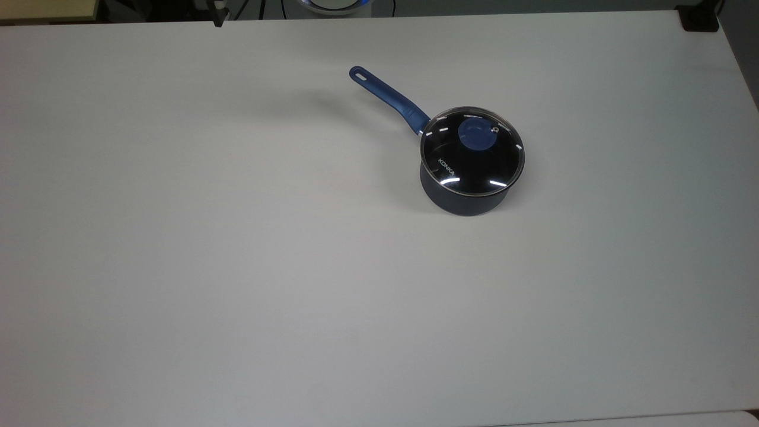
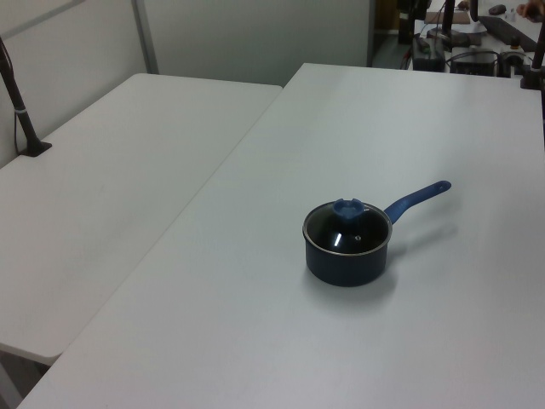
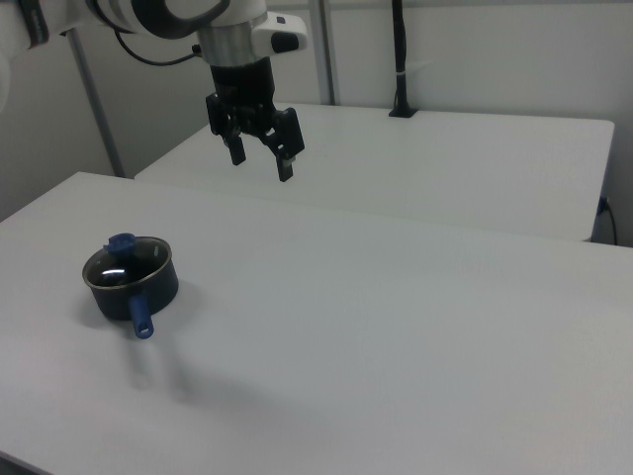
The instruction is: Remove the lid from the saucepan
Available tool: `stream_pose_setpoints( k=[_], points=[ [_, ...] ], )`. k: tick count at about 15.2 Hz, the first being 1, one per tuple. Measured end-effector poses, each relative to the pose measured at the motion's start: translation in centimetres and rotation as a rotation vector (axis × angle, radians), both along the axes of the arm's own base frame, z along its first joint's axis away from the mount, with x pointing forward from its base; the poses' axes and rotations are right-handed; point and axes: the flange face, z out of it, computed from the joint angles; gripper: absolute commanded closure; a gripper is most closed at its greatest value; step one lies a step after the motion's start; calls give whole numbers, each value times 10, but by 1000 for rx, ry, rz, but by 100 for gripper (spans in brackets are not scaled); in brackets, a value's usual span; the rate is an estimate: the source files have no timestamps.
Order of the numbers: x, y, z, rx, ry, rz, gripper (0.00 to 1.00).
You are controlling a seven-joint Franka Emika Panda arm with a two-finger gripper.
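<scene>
Hand point(image 3: 261, 156) raised, fingers apart, lid point(image 3: 123, 259) on saucepan point(image 3: 132, 282)

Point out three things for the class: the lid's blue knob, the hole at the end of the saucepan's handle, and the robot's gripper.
lid point(image 1: 478, 135), top view: on its blue centre knob.
saucepan point(image 1: 357, 73), top view: on the handle's end, by the hole.
gripper point(image 3: 261, 168), right view: midway between its open fingertips.

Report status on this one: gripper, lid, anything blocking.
Gripper open, high above the table, well off the saucepan. Lid seated on pan, blue knob untouched. Path clear.
</scene>
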Motion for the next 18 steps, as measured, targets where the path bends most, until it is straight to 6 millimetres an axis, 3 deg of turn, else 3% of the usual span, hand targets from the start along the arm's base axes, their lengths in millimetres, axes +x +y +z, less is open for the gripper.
stream_pose_setpoints(
  k=[18],
  points=[
    [-2, -1, 3, 2, -2, -24, 0]
  ],
)
